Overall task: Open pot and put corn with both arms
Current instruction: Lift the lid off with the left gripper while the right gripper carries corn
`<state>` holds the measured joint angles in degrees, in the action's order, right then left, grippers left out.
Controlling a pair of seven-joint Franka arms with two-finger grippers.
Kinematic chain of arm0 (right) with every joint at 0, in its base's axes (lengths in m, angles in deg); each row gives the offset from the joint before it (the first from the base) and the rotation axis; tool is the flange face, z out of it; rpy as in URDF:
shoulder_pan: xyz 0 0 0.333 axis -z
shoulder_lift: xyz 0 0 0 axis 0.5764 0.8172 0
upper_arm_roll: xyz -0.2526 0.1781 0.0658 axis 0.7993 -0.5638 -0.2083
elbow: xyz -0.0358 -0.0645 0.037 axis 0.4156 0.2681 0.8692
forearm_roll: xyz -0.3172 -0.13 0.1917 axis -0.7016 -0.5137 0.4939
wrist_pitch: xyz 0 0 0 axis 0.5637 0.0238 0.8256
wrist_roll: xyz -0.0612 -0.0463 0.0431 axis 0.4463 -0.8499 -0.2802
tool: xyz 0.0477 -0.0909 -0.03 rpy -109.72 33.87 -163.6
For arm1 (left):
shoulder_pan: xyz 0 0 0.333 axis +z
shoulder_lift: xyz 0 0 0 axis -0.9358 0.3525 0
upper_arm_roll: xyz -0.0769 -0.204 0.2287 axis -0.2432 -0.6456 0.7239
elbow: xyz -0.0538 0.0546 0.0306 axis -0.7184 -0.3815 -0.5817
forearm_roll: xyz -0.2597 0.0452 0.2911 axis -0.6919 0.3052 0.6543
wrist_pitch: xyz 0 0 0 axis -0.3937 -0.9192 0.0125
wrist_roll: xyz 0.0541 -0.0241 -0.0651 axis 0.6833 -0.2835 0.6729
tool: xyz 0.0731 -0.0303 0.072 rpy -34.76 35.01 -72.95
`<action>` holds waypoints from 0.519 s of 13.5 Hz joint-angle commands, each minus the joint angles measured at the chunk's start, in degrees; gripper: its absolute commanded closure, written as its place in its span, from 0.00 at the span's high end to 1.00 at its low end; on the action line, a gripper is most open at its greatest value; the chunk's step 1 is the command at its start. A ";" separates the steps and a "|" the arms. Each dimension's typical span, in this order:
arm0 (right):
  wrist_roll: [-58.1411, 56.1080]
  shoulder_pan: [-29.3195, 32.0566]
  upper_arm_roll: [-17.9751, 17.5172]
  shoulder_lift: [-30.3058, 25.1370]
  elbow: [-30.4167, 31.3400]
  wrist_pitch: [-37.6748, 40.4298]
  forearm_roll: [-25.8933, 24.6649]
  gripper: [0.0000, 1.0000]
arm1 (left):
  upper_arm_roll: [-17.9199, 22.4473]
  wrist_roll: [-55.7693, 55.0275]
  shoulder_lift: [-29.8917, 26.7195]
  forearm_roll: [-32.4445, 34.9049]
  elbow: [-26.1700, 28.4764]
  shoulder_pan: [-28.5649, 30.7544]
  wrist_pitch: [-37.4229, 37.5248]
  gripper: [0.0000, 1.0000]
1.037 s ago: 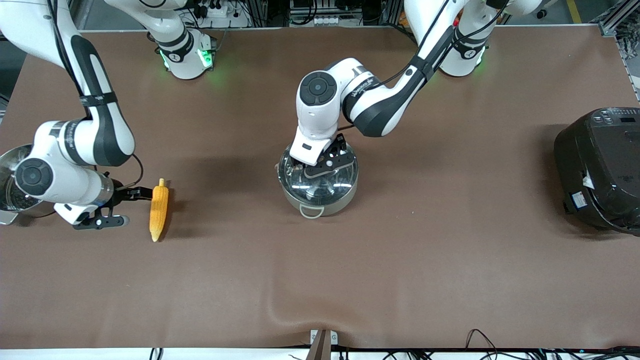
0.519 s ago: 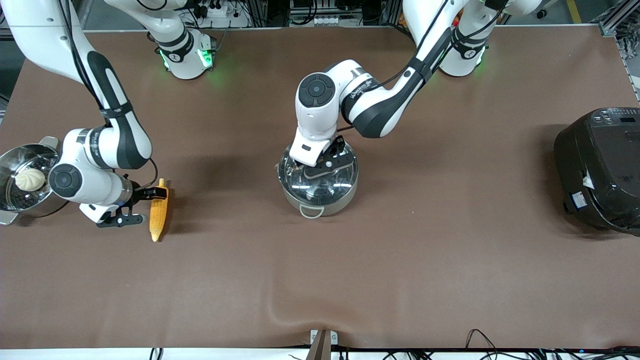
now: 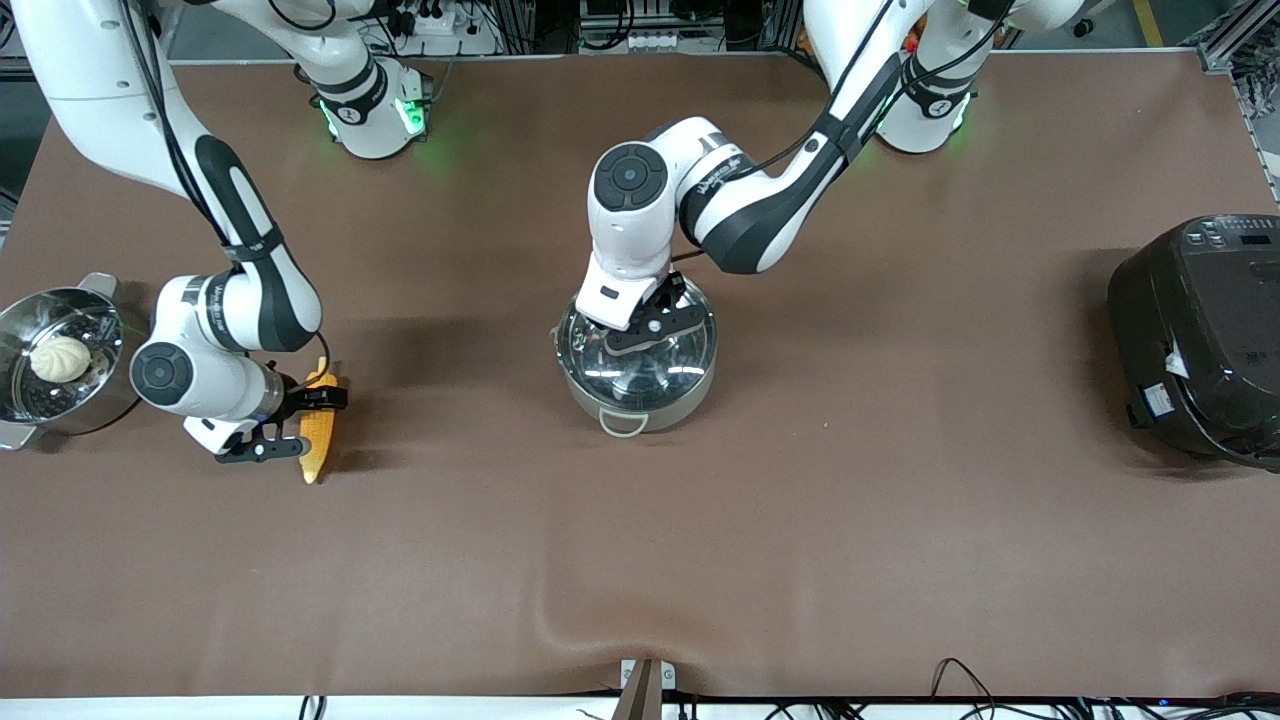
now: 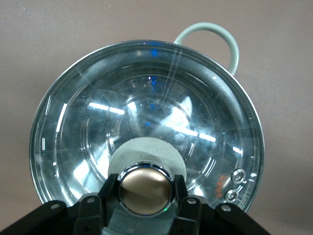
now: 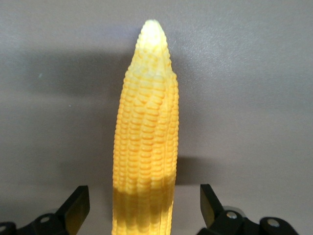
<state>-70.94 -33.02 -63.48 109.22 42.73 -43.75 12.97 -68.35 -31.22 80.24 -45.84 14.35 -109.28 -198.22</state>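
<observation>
The steel pot (image 3: 637, 400) stands mid-table with its glass lid (image 3: 655, 365) on. My left gripper (image 3: 645, 322) is down on the lid, and in the left wrist view (image 4: 145, 193) its fingers (image 4: 108, 188) press both sides of the coppery knob (image 4: 145, 190). The lid (image 4: 146, 122) sits flat on the pot. The corn (image 3: 315, 452) lies on the table toward the right arm's end. My right gripper (image 3: 312, 423) is low over it and open. In the right wrist view (image 5: 144, 208) its fingers (image 5: 78, 203) stand apart on either side of the corn (image 5: 145, 147), with gaps.
A steel steamer pot (image 3: 100, 310) with a white bun (image 3: 58, 357) stands at the right arm's end of the table, beside the right arm's wrist. A black rice cooker (image 3: 1200, 335) stands at the left arm's end. The brown mat has a wrinkle (image 3: 600, 625) near the front edge.
My right gripper has moved from beside the corn to over it, its fingers now on either side of the cob. The steamer pot has come into fuller view. The left gripper stays on the knob.
</observation>
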 commanded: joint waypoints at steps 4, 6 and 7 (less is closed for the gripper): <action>0.12 0.54 -0.19 1.80 -0.64 -2.09 -0.13 1.00 | 0.16 -2.50 -7.94 1.65 -0.77 0.89 9.04 0.00; 0.12 0.63 -0.19 2.16 -0.55 -3.07 -0.13 0.60 | 0.07 -1.36 -13.03 1.39 -0.07 3.95 13.52 0.00; 0.20 0.63 -0.19 2.16 -0.64 -3.16 -0.13 0.27 | -0.10 1.08 -15.41 0.78 0.72 6.32 15.81 0.00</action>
<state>-70.94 -32.91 -63.39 110.64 42.70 -46.25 12.97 -68.04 -31.80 71.38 -45.78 12.42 -106.63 -186.51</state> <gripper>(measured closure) 0.075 0.502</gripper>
